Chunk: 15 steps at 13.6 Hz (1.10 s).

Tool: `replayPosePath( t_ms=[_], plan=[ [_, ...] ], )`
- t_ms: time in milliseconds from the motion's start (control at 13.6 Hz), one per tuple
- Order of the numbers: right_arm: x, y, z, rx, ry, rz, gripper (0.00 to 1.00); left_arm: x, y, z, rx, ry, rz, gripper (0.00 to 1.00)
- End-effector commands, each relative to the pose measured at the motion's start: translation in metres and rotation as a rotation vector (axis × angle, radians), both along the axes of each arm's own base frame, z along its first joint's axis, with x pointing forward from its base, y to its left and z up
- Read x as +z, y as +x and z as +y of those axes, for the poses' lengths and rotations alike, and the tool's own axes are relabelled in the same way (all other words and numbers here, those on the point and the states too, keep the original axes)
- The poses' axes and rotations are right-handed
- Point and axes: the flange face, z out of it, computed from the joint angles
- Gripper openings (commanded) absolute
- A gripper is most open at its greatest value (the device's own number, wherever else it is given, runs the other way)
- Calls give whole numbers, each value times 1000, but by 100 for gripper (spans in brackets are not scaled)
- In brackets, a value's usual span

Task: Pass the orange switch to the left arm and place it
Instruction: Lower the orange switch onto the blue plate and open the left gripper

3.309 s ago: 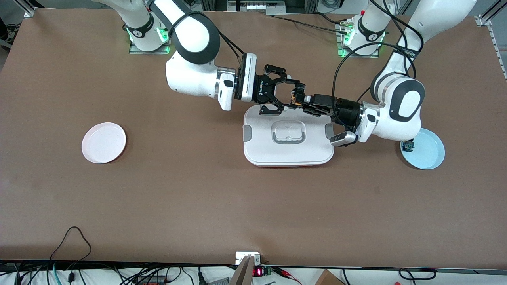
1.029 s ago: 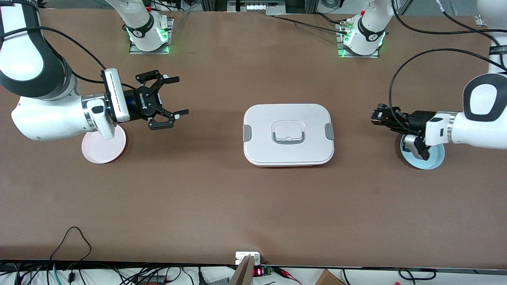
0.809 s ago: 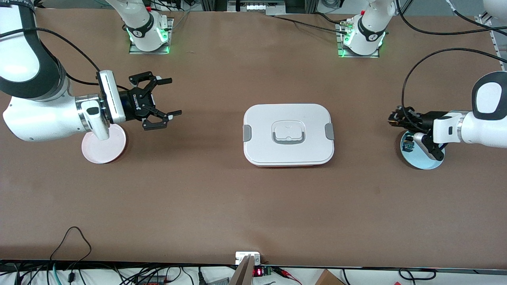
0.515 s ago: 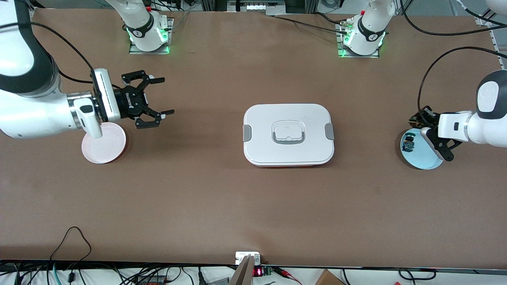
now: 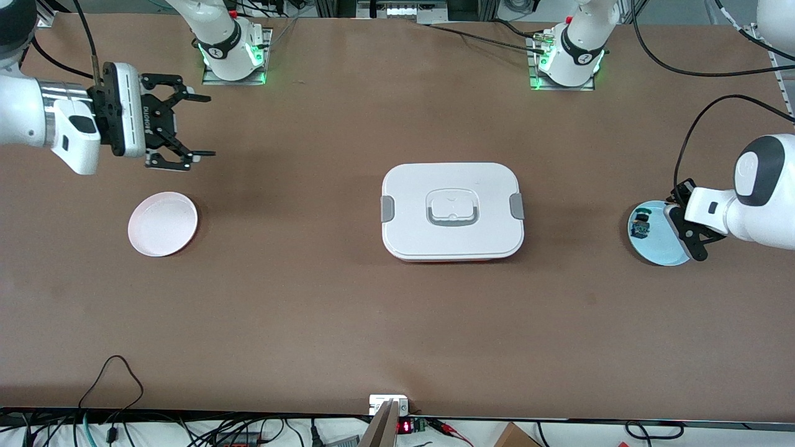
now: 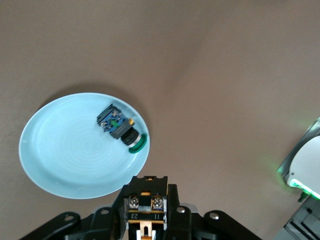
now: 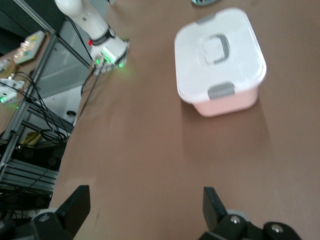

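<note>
At the left arm's end, over the blue plate's (image 5: pixel 661 245) rim, the left gripper (image 6: pixel 145 222) clamps the orange switch (image 6: pixel 145 200), while the right gripper (image 5: pixel 202 126), spread and empty, hovers well apart, with the box (image 5: pixel 410 186) between them.

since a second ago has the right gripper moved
Yes. The right gripper, open and empty, has drawn away from the box toward the right arm's base, off the pink plate.
</note>
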Motion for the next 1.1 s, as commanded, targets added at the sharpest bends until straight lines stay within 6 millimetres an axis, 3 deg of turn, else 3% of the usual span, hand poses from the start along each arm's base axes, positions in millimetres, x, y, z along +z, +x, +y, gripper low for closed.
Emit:
replayPosePath(
  t_ms=[0, 294, 515, 1029],
  plan=[
    [9, -16, -12, -83, -171, 31, 100, 4, 3, 6, -78, -9, 2, 17],
    [6, -8, -40, -278, -410, 40, 100, -13, 8, 9, -172, -23, -3, 16],
    [0, 5, -49, -309, -529, -74, 100, -30, 10, 18, -282, -82, -20, 16],
    [15, 18, -52, -378, -530, -199, 100, -87, -16, 60, -449, -174, -129, 12]
  ],
)
